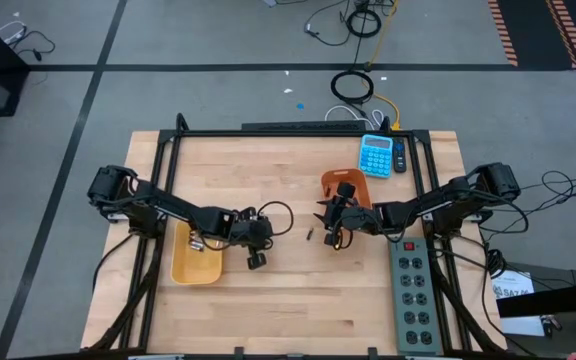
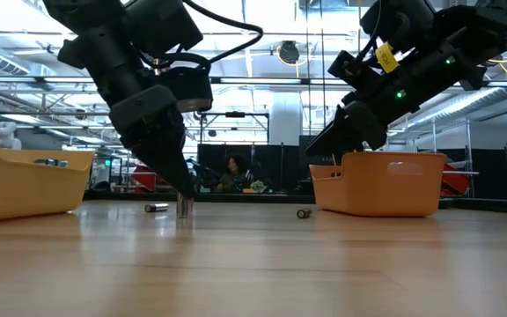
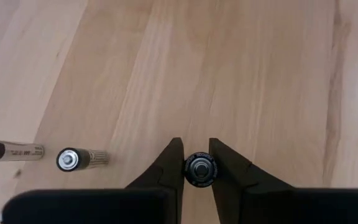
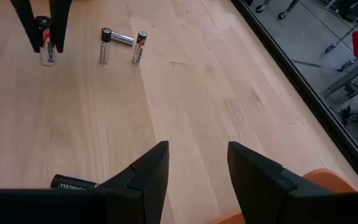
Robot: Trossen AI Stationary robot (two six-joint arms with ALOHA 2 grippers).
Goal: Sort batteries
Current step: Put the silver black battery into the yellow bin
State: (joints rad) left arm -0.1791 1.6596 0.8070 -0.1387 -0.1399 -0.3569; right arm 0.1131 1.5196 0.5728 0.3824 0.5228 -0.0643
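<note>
left gripper point(image 3: 197, 163) | a battery point(image 3: 199, 170) is being clamped upright on the table point(image 1: 298, 290), likely for lifting to the yellow bin point(image 1: 196, 262) | right gripper point(image 4: 197, 163) | being held wide, empty, beside the orange bin point(image 2: 385, 183)

A light wooden table point(image 1: 298, 300) with a black frame carries two bins and several loose batteries. A yellow bin point(image 1: 196, 259) sits toward the left edge; an orange bin point(image 1: 348, 186) sits right of centre, nearer the far edge. A blue calculator point(image 1: 375, 155) lies by the far right corner, and a grey power strip point(image 1: 415, 295) runs along the right edge toward the near right corner. One dark battery point(image 1: 309, 235) lies near the centre. A silvery battery point(image 4: 46, 50) stands upright; one more point(image 4: 105, 45) point(image 4: 139, 48) lies and another stands beside it, possibly touching a third.
</note>
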